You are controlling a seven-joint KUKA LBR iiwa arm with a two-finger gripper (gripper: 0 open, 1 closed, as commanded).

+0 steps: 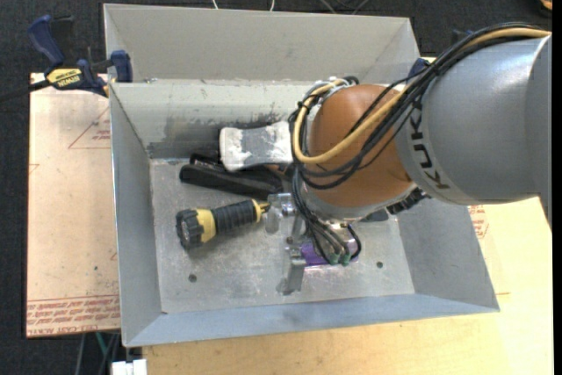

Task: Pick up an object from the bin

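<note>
In the grey metal bin (226,278), the yellow-and-black cylindrical tool (215,222) lies on the left half of the floor, with the long black plastic handle (230,178) just behind it. The crumpled silver block (253,146) sits behind that, near the back wall. The small purple object (314,256) lies right of the cylindrical tool, beneath the gripper (300,266)

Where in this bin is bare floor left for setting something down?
Bare floor runs along the front wall, below the yellow-and-black handle and left of the claw; another patch lies right of the claw. Crowded: the back, where the black tool and grey wrapped lump lie beside the arm.
</note>
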